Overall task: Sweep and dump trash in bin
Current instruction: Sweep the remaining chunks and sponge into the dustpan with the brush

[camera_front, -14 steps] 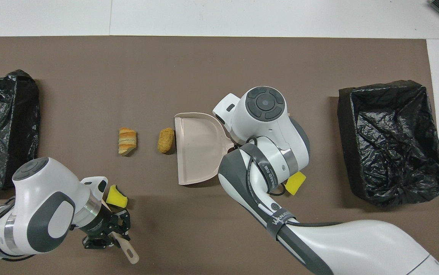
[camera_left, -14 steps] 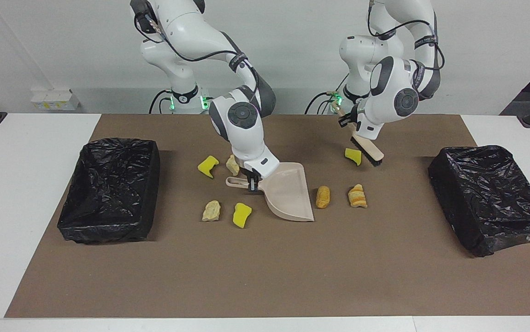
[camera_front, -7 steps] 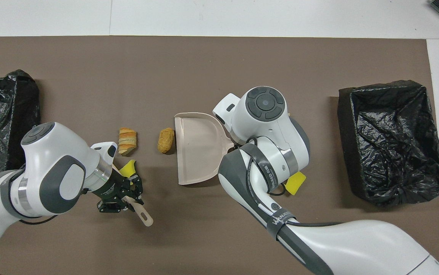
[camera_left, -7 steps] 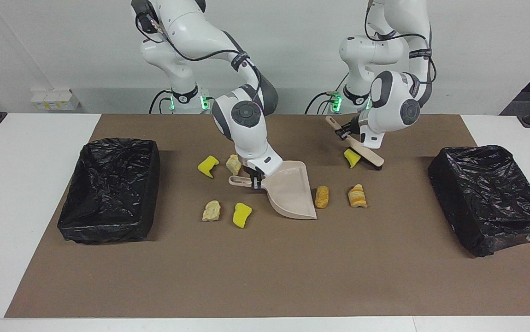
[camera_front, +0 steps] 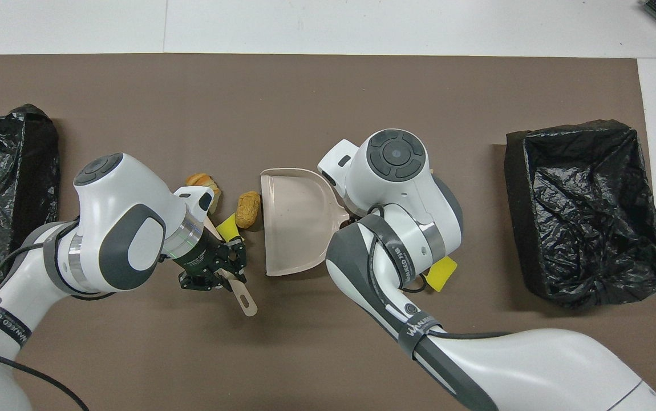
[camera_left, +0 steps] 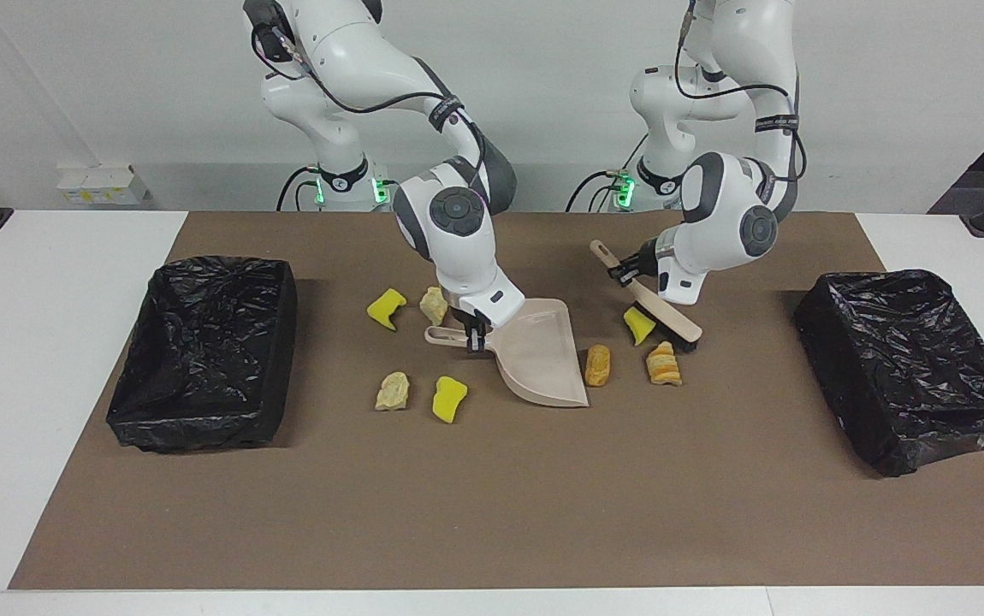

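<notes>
Facing view first: over the last second the left gripper, clamped tight on the handle of the wooden hand brush with dark bristles, has carried the brush across the brown mat toward the dustpan. A bright yellow sponge wedge has slid along in front of the bristles and now sits just under that gripper, close beside the striped orange-and-beige chunk and the orange-brown lump.

The right gripper has not budged; it is closed on the handle of the beige plastic dustpan, whose lip rests on the mat right against the orange-brown lump. To my eye that gathers three pieces at the pan's mouth, so one more stroke should push them in.

Four pieces are untouched: a yellow sponge bit and a pale stone-like chunk just beside the right gripper, with another beige chunk and a yellow bit a little off from it, toward the right arm's end.

Room looks generous. One black-lined bin lies well apart from the right gripper at its own end of the table, the other black-lined bin well apart from the left gripper, and the mat's edges are nowhere near either.
</notes>
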You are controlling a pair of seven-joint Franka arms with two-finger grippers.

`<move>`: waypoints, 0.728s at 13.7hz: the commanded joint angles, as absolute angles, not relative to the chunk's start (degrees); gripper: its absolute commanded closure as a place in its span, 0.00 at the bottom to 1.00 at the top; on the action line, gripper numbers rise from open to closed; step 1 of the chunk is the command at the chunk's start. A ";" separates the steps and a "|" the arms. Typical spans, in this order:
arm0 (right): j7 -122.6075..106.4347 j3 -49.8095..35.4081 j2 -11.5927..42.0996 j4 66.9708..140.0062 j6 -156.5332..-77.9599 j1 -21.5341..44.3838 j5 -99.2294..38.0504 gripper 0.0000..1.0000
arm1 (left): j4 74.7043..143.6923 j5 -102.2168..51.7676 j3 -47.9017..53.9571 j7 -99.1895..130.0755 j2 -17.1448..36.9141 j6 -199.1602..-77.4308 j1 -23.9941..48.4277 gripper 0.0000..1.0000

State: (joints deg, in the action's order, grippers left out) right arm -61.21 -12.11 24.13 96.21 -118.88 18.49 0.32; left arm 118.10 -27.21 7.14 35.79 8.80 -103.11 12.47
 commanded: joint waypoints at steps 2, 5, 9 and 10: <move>-60.47 -12.39 23.47 97.03 -119.88 18.28 -1.05 1.00 | 111.98 -22.17 6.06 33.40 10.20 -95.20 11.17 1.00; -60.47 -12.30 23.47 97.03 -119.88 18.37 -1.05 1.00 | 111.71 -18.99 5.98 30.16 10.28 -94.57 8.45 1.00; -60.38 -12.30 23.47 97.03 -119.88 18.37 -1.05 1.00 | 111.71 -15.21 5.98 18.93 12.56 -95.27 2.47 1.00; -60.38 -12.30 23.47 97.03 -119.88 18.28 -1.05 1.00 | 111.80 -15.21 6.06 16.98 13.35 -95.71 2.64 1.00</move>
